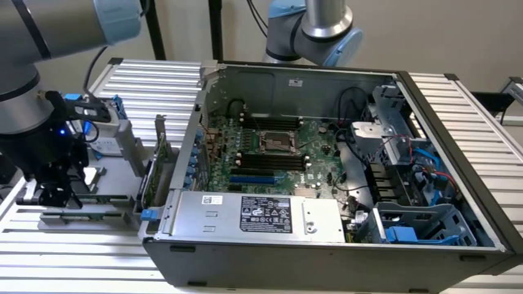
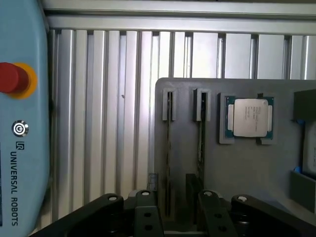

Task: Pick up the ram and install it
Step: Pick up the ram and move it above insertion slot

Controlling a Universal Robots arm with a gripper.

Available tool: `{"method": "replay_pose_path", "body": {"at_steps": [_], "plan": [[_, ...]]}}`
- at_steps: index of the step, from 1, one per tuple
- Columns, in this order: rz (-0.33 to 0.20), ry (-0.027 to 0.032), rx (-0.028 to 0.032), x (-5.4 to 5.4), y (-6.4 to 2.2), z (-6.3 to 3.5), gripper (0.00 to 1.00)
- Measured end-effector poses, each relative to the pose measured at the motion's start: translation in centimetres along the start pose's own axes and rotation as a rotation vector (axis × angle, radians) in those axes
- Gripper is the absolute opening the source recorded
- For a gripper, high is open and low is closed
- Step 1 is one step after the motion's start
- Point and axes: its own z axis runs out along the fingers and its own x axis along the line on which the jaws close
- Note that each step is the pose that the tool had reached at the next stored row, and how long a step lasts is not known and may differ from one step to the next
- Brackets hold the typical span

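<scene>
So, counter (image 1: 155, 79): slatted metal, carrying the computer case and the tray beside it.
Computer case (image 1: 327, 263): lying with its side open towards the camera, taking up most of the exterior view's right.
My arm (image 1: 21, 98): grey, reaching down at the exterior view's left, outside the case.
Motherboard (image 1: 317, 131): green, flat on the case floor, with long black memory slots (image 1: 270, 160) near its middle.
Power supply (image 1: 253, 214): silver box with a black label, along the case's near edge.
Pendant (image 2: 24, 128): pale blue, with a red button (image 2: 11, 78), lying on the counter next to the tray.
Tray (image 2: 247, 168): grey, flat on the counter, with narrow slots and a square pocket.
Gripper (image 2: 178, 205): low over the tray, its black fingers (image 2: 148, 215) spread apart and pinching nothing.
Ram (image 2: 169, 148): a thin stick standing on edge in a tray slot, one end running into the gap between my fingers.
Second stick (image 2: 201, 143): in the neighbouring slot, parallel to the ram and just beside it.
Processor (image 2: 250, 117): silver-topped, seated in the tray's square pocket near the second stick.
</scene>
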Motion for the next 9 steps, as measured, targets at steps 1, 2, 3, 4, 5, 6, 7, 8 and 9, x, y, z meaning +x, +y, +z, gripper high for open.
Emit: {"method": "replay_pose_path", "body": {"at_steps": [1, 2, 3, 4, 5, 6, 7, 8, 9], "plan": [[0.002, -0.0001, 0.0000, 0.0, -0.01, 0.18, 0.36], [0.003, -0.0002, 0.0000, 0.0, -0.02, 0.37, 0.36], [0.004, -0.0002, 0.0000, 0.0, -0.02, 0.56, 0.36], [0.004, -0.0002, 0.0000, 0.0, -0.03, 0.73, 0.36], [0.004, -0.0002, 0.0000, 0.1, -0.02, 0.92, 0.36], [0.004, -0.0002, 0.0000, 0.1, -0.02, 1.10, 0.36], [0.004, -0.0001, -0.0001, 0.1, -0.02, 1.27, 0.36], [0.004, -0.0001, -0.0001, 0.2, -0.02, 1.46, 0.36], [0.004, -0.0001, -0.0002, 0.2, -0.02, 1.64, 0.36]]}}
